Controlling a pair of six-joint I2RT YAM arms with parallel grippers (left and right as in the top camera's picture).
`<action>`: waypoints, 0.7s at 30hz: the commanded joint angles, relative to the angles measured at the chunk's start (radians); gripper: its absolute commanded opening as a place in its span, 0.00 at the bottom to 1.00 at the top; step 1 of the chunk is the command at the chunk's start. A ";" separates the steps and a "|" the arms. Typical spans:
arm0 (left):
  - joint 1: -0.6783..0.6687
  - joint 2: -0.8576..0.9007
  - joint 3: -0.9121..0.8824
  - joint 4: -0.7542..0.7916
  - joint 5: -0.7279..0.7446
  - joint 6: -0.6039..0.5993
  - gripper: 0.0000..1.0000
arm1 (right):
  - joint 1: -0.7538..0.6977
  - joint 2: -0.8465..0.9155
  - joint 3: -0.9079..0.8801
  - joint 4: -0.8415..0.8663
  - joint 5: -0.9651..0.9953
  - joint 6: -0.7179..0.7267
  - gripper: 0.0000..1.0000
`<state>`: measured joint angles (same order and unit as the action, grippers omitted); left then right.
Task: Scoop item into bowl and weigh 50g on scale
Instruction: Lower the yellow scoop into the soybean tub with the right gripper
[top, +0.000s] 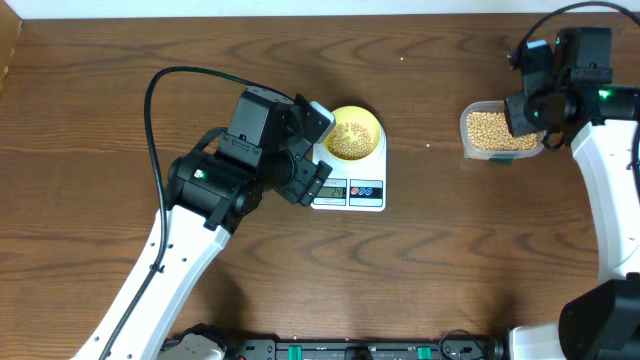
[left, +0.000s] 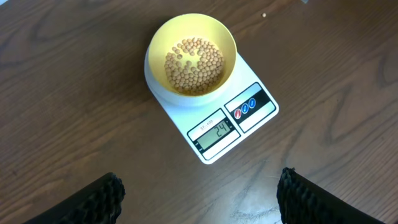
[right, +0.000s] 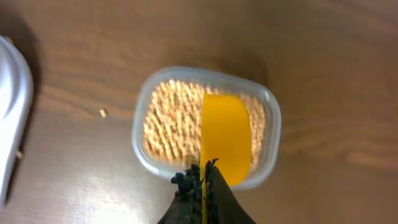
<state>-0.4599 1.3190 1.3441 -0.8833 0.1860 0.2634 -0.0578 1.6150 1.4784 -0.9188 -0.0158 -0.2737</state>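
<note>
A pale yellow bowl (left: 193, 38) holding a thin layer of tan beans (left: 194, 65) stands on the white scale (left: 214, 124), whose display reads 24. My left gripper (left: 199, 205) hovers over the table just left of the scale, open, with nothing between its fingers. At the far right, a clear plastic tub (right: 149, 149) is full of beans (right: 171, 121). Above it my right gripper (right: 204, 173) is shut on the handle of a yellow scoop (right: 225, 137), whose underside faces the camera.
A stray bean (right: 103, 112) lies on the wood between tub and scale. The scale's rim (right: 12, 106) shows at the left edge of the right wrist view. The left arm (top: 210, 185) reaches in beside the scale's left side.
</note>
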 joint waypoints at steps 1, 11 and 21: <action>0.005 0.000 0.008 -0.002 0.012 0.009 0.81 | -0.002 -0.018 0.000 -0.052 0.089 0.050 0.01; 0.005 0.000 0.008 -0.002 0.012 0.009 0.81 | -0.002 0.001 -0.002 -0.059 0.093 0.088 0.01; 0.005 0.000 0.008 -0.002 0.013 0.009 0.81 | -0.002 0.145 -0.002 0.052 0.105 0.095 0.01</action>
<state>-0.4599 1.3190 1.3437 -0.8841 0.1860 0.2634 -0.0578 1.7180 1.4780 -0.8841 0.0689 -0.1951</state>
